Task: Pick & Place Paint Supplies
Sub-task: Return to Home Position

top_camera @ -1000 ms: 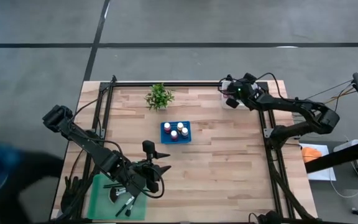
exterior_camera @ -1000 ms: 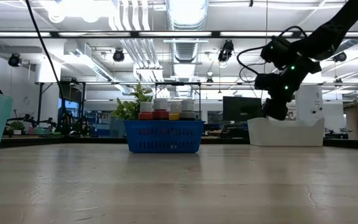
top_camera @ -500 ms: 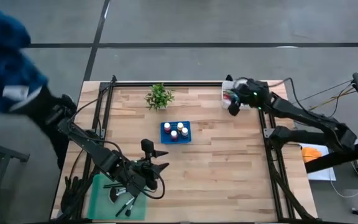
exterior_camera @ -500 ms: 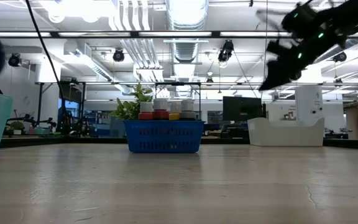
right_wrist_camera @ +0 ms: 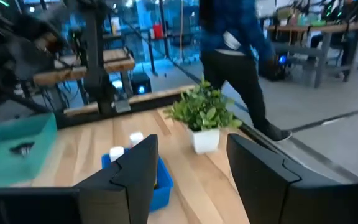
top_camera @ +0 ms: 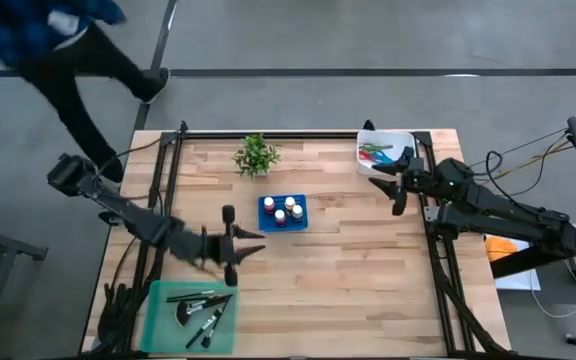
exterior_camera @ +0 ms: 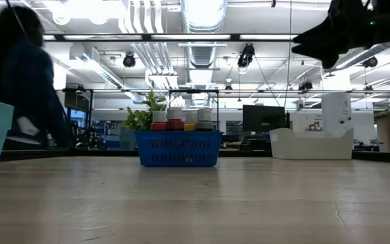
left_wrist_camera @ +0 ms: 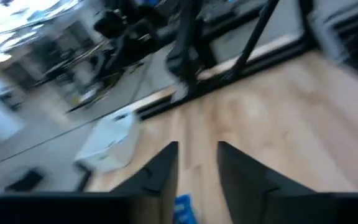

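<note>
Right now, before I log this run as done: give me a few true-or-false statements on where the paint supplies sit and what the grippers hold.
1. The scissors lie in the white bin. True.
2. The paint bottles stand loose on the table. False: they stand in the blue basket.
3. The brushes lie in the green tray. True.
4. The right gripper holds scissors. False: it is open and empty, in the air beside the white bin.
5. The left gripper is shut on a brush. False: it is open and empty, above the table.
</note>
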`<state>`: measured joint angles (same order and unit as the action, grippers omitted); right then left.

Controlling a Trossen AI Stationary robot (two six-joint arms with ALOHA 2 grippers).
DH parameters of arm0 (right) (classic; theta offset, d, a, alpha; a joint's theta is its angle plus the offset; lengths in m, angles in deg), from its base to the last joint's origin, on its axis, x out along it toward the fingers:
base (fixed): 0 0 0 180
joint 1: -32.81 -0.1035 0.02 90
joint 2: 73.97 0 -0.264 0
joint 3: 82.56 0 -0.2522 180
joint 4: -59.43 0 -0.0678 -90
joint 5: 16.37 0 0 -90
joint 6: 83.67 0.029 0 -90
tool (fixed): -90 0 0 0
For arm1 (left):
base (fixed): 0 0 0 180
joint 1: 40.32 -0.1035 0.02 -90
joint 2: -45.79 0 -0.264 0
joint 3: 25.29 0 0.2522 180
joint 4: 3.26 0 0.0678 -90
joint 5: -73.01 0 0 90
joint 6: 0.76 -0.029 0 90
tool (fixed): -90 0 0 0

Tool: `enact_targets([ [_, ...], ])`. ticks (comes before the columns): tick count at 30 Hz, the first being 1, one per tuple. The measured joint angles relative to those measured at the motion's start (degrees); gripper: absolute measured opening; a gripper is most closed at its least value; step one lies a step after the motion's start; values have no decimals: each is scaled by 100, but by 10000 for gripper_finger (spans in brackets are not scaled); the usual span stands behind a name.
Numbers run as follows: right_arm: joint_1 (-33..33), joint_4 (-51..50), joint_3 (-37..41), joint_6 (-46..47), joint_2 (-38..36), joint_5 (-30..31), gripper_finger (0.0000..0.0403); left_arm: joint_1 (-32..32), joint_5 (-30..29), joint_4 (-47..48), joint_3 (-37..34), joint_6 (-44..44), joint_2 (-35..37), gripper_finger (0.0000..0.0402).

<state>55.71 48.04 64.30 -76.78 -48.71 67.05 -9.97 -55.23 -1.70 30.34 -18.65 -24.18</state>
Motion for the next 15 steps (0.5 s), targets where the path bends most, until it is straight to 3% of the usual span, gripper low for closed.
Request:
enact_targets([
  [6, -67, 2, -75, 151, -243, 69, 192, -1620, 2496, -641, -897, 568, 564, 19],
  [10, -65, 1, -56, 155, -221, 69, 192, -2554, 3993, -689, -1133, 906, 618, 8],
  [15, -67, -6, 32, 50, -219, 73, 192, -2735, 4236, -1135, -1741, 880, 894, 8],
])
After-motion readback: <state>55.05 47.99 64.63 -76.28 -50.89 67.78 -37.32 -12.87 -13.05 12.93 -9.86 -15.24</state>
